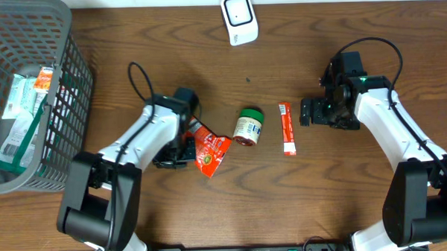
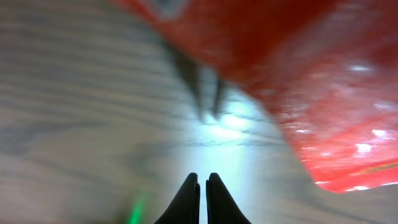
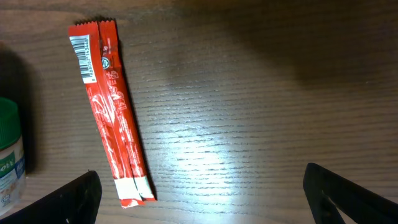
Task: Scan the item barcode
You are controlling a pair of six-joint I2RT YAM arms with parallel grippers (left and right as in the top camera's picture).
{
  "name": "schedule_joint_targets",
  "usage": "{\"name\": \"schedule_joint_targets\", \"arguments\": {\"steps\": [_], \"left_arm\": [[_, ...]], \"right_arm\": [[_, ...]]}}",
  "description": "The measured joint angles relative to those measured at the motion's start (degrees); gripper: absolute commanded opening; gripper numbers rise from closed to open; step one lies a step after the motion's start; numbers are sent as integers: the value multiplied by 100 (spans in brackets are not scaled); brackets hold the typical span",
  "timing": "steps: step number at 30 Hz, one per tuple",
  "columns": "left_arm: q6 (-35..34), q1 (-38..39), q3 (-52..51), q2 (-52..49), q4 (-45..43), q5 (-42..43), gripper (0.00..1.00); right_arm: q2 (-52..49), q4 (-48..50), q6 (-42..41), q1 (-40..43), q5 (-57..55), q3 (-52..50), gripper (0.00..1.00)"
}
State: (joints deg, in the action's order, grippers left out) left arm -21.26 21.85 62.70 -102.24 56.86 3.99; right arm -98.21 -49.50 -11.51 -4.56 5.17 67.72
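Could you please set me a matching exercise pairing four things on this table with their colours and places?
1 scanner
2 basket
3 jar
4 stick packet

A red, lying flat right of centre
B white, at the far edge
C grey mesh, at the left edge
D green lid, at the centre

Pairs: 1-B, 2-C, 3-D, 4-A

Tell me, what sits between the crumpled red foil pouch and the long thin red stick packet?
A small green-lidded jar with a pale label sits between them. The overhead view shows it most clearly.
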Motion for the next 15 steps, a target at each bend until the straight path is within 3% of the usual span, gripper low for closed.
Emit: {"name": "schedule_joint_targets", "arguments": {"steps": [7, 15], "left_arm": [[-155, 437, -387, 0, -1060, 306, 8], [-822, 457, -426, 0, -2192, 568, 8]], "right_arm": [[0, 2, 0, 0, -2, 0, 99], [0, 0, 0, 0, 0, 0, 99]]}}
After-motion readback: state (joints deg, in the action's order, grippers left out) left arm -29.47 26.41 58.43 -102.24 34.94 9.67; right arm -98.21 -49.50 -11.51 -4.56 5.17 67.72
